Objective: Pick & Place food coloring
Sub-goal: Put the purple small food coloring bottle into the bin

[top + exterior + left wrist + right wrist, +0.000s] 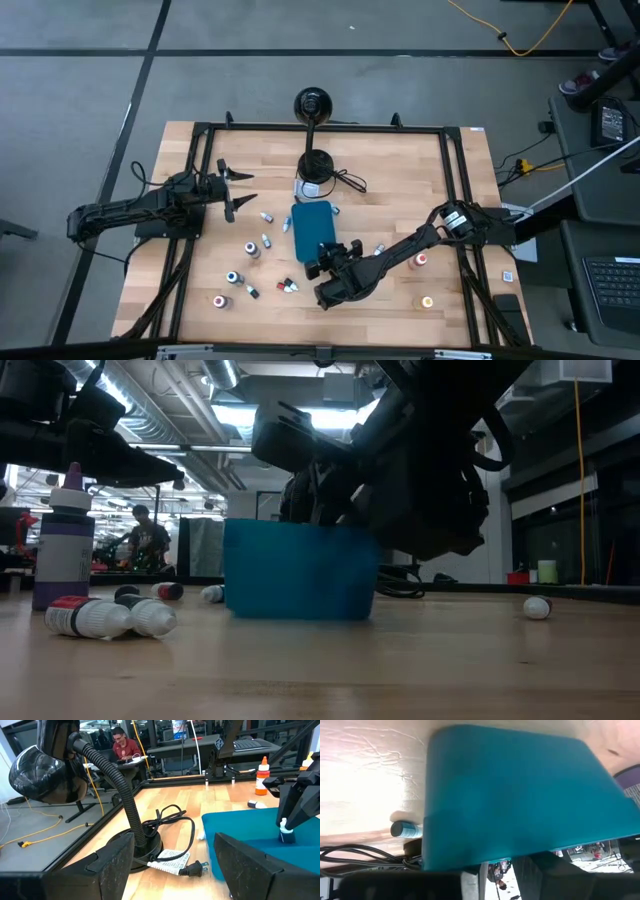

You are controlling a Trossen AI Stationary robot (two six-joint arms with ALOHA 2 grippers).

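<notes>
The teal tray (310, 225) lies in the middle of the table, and my right gripper (327, 258) hangs over its near end. In the left wrist view, that gripper (286, 817) tapers down onto a tiny food coloring bottle (285, 834) with a whitish top and blue body, inside the tray (240, 827). More food coloring bottles lie scattered left of the tray (252, 249), near it (290, 286) and to its right (420, 260). My left gripper (238, 190) waits open at the table's left, pointing level toward the tray. My right gripper has the small bottle by its whitish top (283, 823), its fingers slanting down from the table's right. The bottle stays upright below the fingertips, with its blue lower end down inside the tray. Whether it stands on the tray's floor I cannot tell.
A black gooseneck lamp (315, 165) stands just beyond the tray, its cord and plug (175, 865) lying on the wood. A purple bottle (62, 550) stands upright near the camera's left, beside two lying bottles (95, 617). A black frame (455, 200) rims the table.
</notes>
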